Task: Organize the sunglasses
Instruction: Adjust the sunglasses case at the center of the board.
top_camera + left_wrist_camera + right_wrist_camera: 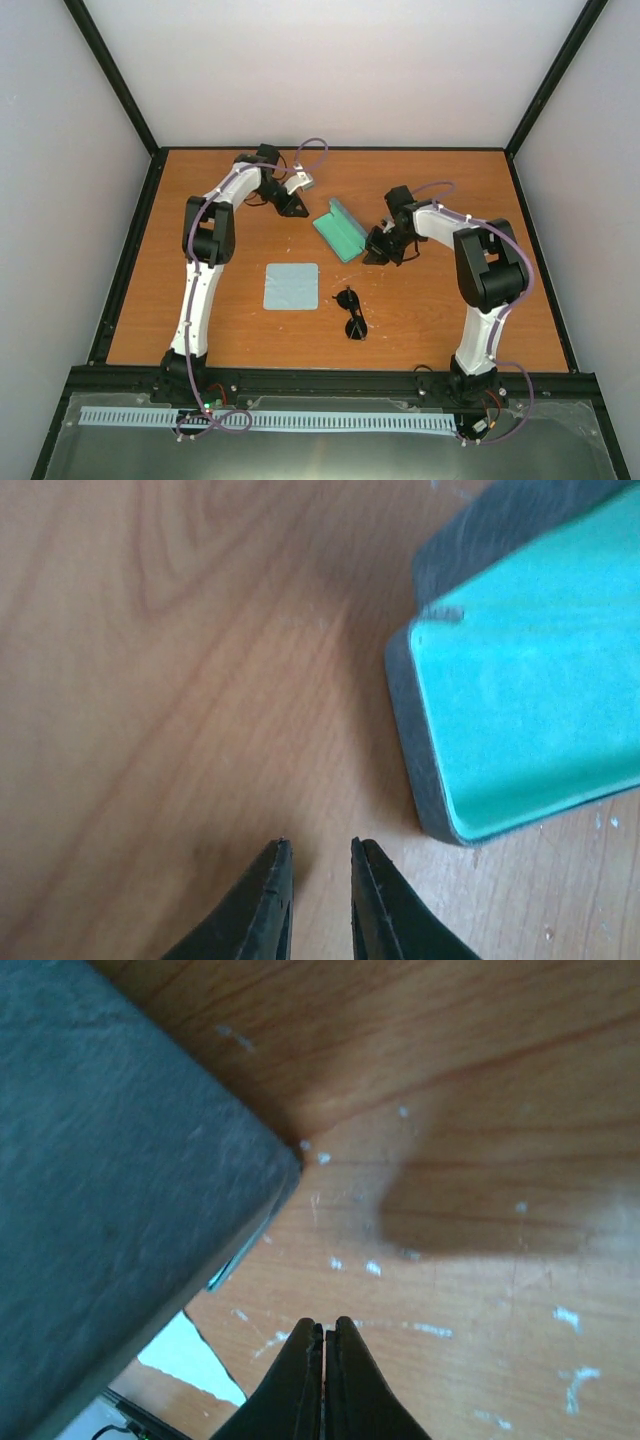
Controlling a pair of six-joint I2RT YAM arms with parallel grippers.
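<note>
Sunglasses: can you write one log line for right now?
sunglasses: on table, untouched | case: open | cloth: flat beside sunglasses | left gripper: open, near case | right gripper: shut, empty, beside case

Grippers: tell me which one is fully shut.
The right gripper: its fingers press together with nothing between them. The left gripper shows a clear gap between its fingers.

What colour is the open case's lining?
Turquoise green lining, inside the grey-blue case. It shows best in the left wrist view.
</note>
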